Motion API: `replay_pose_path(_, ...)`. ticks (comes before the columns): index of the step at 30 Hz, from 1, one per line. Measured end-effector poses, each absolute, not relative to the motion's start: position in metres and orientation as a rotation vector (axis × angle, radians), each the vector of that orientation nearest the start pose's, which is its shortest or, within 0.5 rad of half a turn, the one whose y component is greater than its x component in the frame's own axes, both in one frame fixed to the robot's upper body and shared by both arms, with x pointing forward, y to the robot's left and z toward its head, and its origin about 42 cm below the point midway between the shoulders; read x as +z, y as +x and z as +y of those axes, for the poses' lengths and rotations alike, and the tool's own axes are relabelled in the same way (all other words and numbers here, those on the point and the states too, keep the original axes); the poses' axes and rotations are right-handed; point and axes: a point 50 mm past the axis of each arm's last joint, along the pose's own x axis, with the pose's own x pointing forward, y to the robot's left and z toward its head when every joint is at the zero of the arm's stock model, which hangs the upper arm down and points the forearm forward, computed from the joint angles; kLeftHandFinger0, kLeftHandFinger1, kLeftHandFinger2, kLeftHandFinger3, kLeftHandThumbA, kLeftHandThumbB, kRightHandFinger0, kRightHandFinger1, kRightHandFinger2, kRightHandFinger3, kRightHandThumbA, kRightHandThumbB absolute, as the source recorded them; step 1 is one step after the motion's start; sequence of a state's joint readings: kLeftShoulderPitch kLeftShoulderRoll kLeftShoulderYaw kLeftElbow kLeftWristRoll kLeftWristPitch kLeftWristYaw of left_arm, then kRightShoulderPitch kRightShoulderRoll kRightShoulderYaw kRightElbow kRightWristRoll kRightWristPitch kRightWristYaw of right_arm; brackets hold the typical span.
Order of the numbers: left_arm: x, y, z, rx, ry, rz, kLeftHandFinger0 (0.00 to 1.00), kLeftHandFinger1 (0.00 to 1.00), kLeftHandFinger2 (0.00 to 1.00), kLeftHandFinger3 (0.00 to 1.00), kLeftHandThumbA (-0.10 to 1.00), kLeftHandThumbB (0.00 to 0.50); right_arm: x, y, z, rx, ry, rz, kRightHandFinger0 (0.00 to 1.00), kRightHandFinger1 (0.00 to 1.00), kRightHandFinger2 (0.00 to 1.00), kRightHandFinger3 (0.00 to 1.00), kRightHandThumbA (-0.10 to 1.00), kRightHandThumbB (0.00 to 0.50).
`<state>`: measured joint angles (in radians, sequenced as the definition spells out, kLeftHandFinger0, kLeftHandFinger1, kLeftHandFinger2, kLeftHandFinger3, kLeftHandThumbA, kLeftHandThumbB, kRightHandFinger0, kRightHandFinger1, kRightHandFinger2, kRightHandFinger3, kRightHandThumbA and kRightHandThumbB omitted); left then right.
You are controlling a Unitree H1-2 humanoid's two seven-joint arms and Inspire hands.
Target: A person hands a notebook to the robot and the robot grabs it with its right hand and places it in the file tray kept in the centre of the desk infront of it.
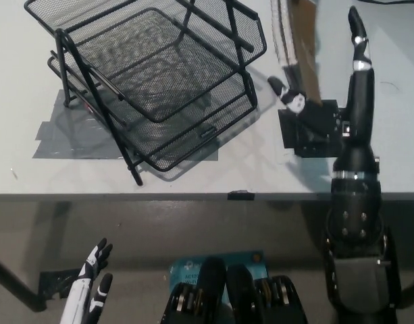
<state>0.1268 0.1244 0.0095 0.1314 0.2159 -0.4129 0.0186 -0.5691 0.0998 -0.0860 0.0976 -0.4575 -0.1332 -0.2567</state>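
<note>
A spiral-bound notebook (300,40) with a brown cover hangs edge-on at the top right, above the desk. My black right hand (338,101) reaches up beside it, open with fingers spread on either side of its lower part, not closed on it. The black wire file tray (152,74) with two tiers stands on the white desk at the upper left. My white left hand (88,290) rests low at the bottom left, below the desk edge, fingers apart and holding nothing.
A black square patch (315,131) lies on the desk under the right hand. Grey tape (65,138) marks the desk under the tray. The desk's front edge (193,196) runs across the middle of the view.
</note>
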Motion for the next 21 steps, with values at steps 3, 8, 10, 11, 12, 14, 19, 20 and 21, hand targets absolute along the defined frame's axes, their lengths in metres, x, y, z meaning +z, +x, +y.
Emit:
replay_pose_path(3, 0.058, 0.231, 0.259, -0.037, 0.331, -0.156, 1.0, 1.0, 1.0, 1.0, 0.98, 0.32, 0.276, 0.433, -0.152, -0.238, -0.254, -0.605, 1.0, 1.0, 1.0, 1.0, 1.0, 0.256)
replay_pose_path(8, 0.058, 0.231, 0.258, -0.039, 0.331, -0.159, 1.0, 1.0, 1.0, 1.0, 0.98, 0.319, 0.267, 0.441, -0.148, -0.246, -0.257, -0.569, 1.0, 1.0, 1.0, 1.0, 1.0, 0.275)
replay_pose_path(10, 0.058, 0.232, 0.259, -0.039, 0.332, -0.16, 1.0, 1.0, 1.0, 1.0, 0.98, 0.313, 0.264, 0.442, -0.146, -0.251, -0.266, -0.559, 1.0, 1.0, 1.0, 1.0, 1.0, 0.276)
replay_pose_path(11, 0.058, 0.232, 0.259, -0.04, 0.333, -0.161, 1.0, 1.0, 1.0, 1.0, 0.99, 0.309, 0.262, 0.442, -0.144, -0.252, -0.277, -0.556, 1.0, 1.0, 1.0, 1.0, 1.0, 0.258)
replay_pose_path(12, 0.058, 0.232, 0.259, -0.04, 0.333, -0.163, 1.0, 1.0, 1.0, 1.0, 0.99, 0.309, 0.261, 0.442, -0.142, -0.251, -0.285, -0.557, 1.0, 1.0, 1.0, 1.0, 1.0, 0.256)
replay_pose_path(14, 0.059, 0.233, 0.259, -0.04, 0.334, -0.165, 1.0, 1.0, 1.0, 1.0, 1.0, 0.298, 0.261, 0.441, -0.136, -0.252, -0.304, -0.567, 1.0, 1.0, 1.0, 1.0, 1.0, 0.266)
replay_pose_path(19, 0.06, 0.234, 0.258, -0.044, 0.337, -0.175, 1.0, 1.0, 1.0, 1.0, 0.99, 0.27, 0.263, 0.437, -0.118, -0.246, -0.378, -0.614, 1.0, 1.0, 1.0, 1.0, 1.0, 0.267)
replay_pose_path(20, 0.06, 0.234, 0.258, -0.044, 0.337, -0.175, 1.0, 1.0, 1.0, 1.0, 0.99, 0.264, 0.263, 0.437, -0.118, -0.246, -0.378, -0.614, 1.0, 1.0, 1.0, 1.0, 1.0, 0.265)
replay_pose_path(21, 0.06, 0.234, 0.258, -0.044, 0.339, -0.177, 1.0, 1.0, 1.0, 1.0, 0.99, 0.265, 0.263, 0.435, -0.11, -0.237, -0.404, -0.628, 1.0, 1.0, 1.0, 1.0, 1.0, 0.264)
